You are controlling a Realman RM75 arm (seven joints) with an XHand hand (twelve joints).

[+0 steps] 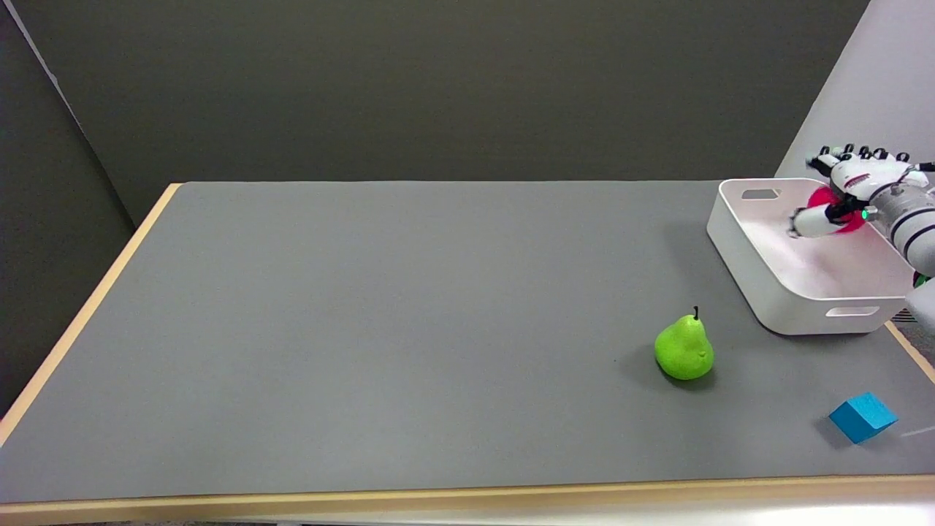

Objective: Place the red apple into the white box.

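One camera looked down from above the near side of the grey worktop (365,329). At the far right stood the white plastic box with cut-out handles (760,281). The robot's right black-and-white hand (847,193) hung over the inside of that box. Its fingers were curled round the round red apple (824,199), with the thumb under the fruit and the other fingers over the top. Only a small part of the apple showed between them. So the hand had hold of the apple, and the apple was up in the air above the box floor, not yet lying in it.

A shiny green pear with a dark stem (684,349) sat on the worktop in front of the box, a little way off from it. A small blue block (863,417) lay nearer the front edge, well apart from the pear.

Things could still go wrong, I think. If the hand let go from up high, the apple might bounce or roll against a wall of the box. If the fingers opened unevenly, the apple might stick to one of them and get flicked out over the rim. The arm could also bump the box's rim and push the box along the worktop, as it was very near that side.
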